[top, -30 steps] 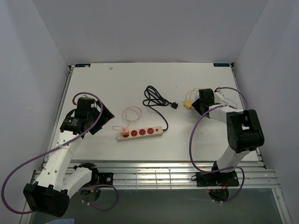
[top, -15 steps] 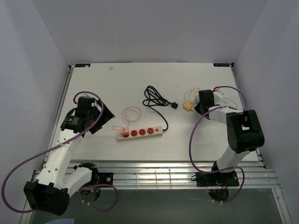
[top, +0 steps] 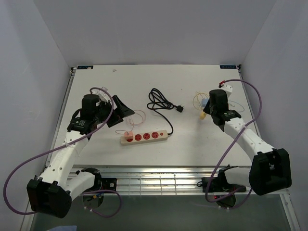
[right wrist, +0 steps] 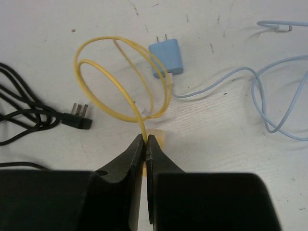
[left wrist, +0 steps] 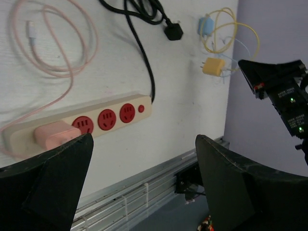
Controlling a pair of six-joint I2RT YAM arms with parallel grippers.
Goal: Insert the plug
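Enclosure of plain white walls (top: 154, 29) around a scuffed white table (top: 202, 144), metal rails (top: 163, 180) along its near edge. Mid-table, toward the near edge: cream power strip (top: 147, 136) with red sockets, a pink plug (top: 128, 135) seated in its left end, pink cable (top: 136, 116) looped just behind. Toward the far edge, coiled black cord (top: 159, 102) ending in a loose black plug (top: 179, 109). Left gripper (left wrist: 144, 139) spread wide over the table's left half, holding nothing. Near the right edge, right gripper (right wrist: 145, 138) pinched tight on the yellow cable (right wrist: 141, 125) just beside the yellow plug (right wrist: 156, 139), well apart from the strip; blue plug (right wrist: 166, 58) close behind. Small labels (top: 84, 67) at both far corners, writing too small to read.
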